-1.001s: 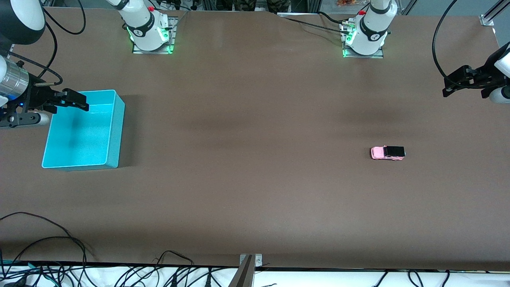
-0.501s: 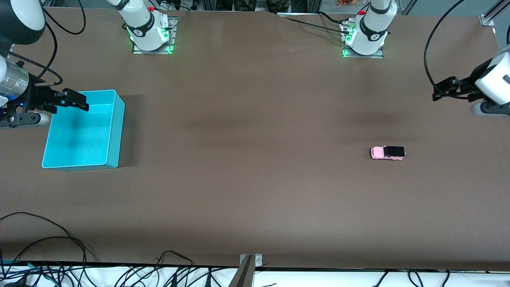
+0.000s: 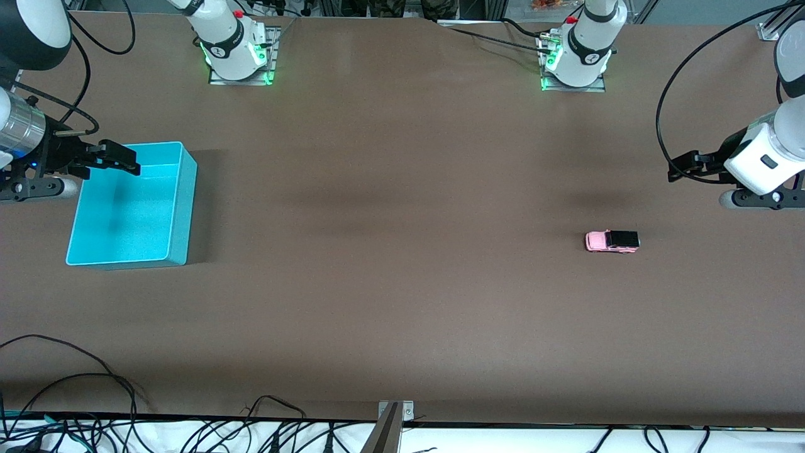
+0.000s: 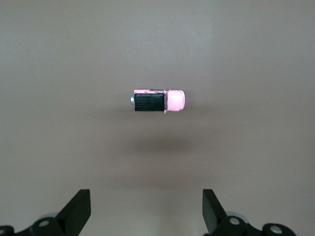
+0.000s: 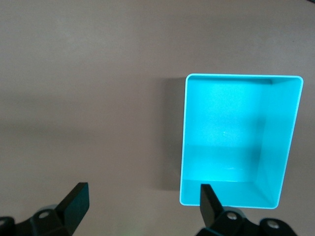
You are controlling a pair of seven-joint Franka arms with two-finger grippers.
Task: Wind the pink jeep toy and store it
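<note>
The pink jeep toy [image 3: 612, 241], tiny with a black roof, stands on the brown table toward the left arm's end. In the left wrist view the pink jeep toy [image 4: 160, 100] lies ahead of the open left gripper [image 4: 145, 206], well apart from its fingers. My left gripper [image 3: 678, 168] hangs in the air over bare table beside the jeep, nothing in it. The turquoise bin [image 3: 188, 207] sits empty at the right arm's end. My right gripper [image 3: 116, 160] waits open over the bin's edge; in the right wrist view one finger of the right gripper [image 5: 142, 201] overlaps the turquoise bin [image 5: 275, 147].
Both arm bases [image 3: 236, 53] [image 3: 575, 60] stand along the table's edge farthest from the front camera. Loose cables [image 3: 94, 377] and a metal bracket [image 3: 393, 418] line the edge nearest that camera. Wide bare table lies between the bin and the jeep.
The left arm has swung in from the table's end and turned, bringing its gripper closer to the jeep. The right arm, the jeep and the bin have not moved.
</note>
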